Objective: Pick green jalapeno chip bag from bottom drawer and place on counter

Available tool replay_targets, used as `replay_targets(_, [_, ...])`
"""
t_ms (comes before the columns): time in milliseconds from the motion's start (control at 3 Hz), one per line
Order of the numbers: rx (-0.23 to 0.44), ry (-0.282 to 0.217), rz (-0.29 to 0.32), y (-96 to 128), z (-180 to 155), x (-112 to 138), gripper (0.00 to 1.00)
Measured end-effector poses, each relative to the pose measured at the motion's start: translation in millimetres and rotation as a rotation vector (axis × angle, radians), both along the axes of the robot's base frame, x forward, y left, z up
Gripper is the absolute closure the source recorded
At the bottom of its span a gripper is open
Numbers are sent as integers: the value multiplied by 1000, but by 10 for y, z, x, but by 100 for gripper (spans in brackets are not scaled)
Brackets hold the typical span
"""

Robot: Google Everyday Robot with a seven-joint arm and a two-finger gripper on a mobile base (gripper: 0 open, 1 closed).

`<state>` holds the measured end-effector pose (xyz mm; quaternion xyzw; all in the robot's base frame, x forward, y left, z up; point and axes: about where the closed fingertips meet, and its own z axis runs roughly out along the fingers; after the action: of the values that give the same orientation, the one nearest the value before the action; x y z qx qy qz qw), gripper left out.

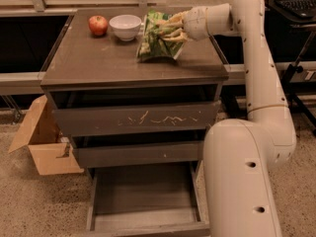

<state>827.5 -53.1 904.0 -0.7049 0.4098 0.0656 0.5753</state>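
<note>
Opening on the green jalapeno chip bag (154, 46), my gripper (171, 31) releases it on the counter (94, 60), at 4 o'clock of the bowl (125, 26). The bottom drawer (143, 194) stands open at 6 o'clock without it, so I judge only finishing the release remains.

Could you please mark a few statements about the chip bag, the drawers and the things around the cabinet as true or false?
1. The gripper is opening on the green jalapeno chip bag on the counter. True.
2. The bottom drawer is pushed shut. False: it is pulled open, and the two drawers above it are closed.
3. A red apple and a white bowl stand side by side on the counter. True.
4. The cardboard box sits on the counter. False: it stands on the floor beside the cabinet.
</note>
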Motion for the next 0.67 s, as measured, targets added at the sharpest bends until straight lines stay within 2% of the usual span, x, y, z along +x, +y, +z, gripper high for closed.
replay_targets(333, [-3, 14, -27, -34, -20, 63, 4])
replay_targets(667, [51, -51, -112, -349, 298, 157, 0])
